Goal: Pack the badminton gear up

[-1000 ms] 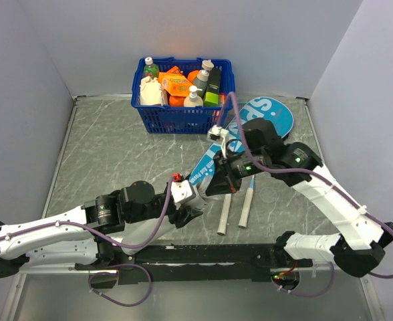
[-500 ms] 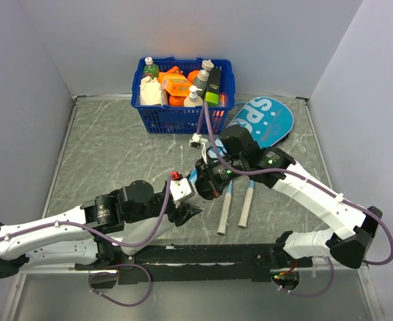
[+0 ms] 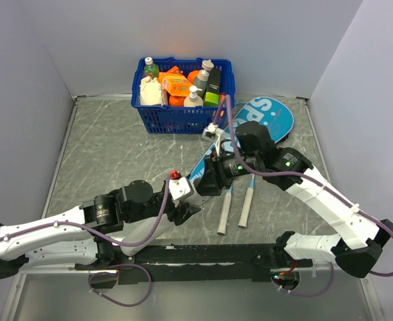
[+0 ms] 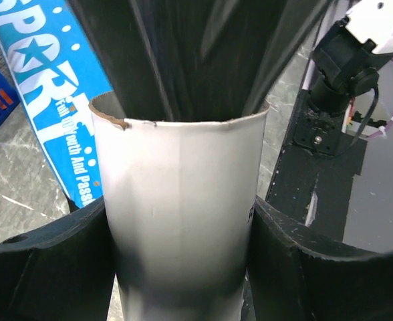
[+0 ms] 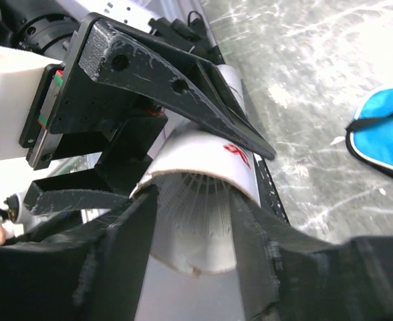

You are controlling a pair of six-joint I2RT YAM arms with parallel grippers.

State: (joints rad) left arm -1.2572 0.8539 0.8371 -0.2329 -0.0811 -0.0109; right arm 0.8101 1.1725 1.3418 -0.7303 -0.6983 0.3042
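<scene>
- Tube point(image 4: 180, 167) sits around 6 o'clock, left gripper point(image 4: 181, 227) clamped round it.
- right gripper point(image 5: 194, 195) hangs part-open at its mouth, shuttlecock point(image 5: 186, 217) feathers inside.
- rackets point(image 3: 224, 215) lie at its 3 o'clock, case point(image 3: 270, 117) at 1 o'clock.

Twin arms, white shells over black joints

Both the left arm point(image 3: 43, 237) and the right arm point(image 3: 330, 204) have glossy white link covers with chunky round black joints in between. A purple cable point(image 3: 163, 210) trails back from each end effector. Just behind the left end effector point(image 3: 191, 212) there's a white block point(image 3: 182, 190) with a red tab point(image 3: 176, 176). The right end effector point(image 5: 193, 231) has matte black fingers point(image 5: 123, 267) with a layered printed look, and a small green light point(image 3: 287, 160) glows further back.
</scene>
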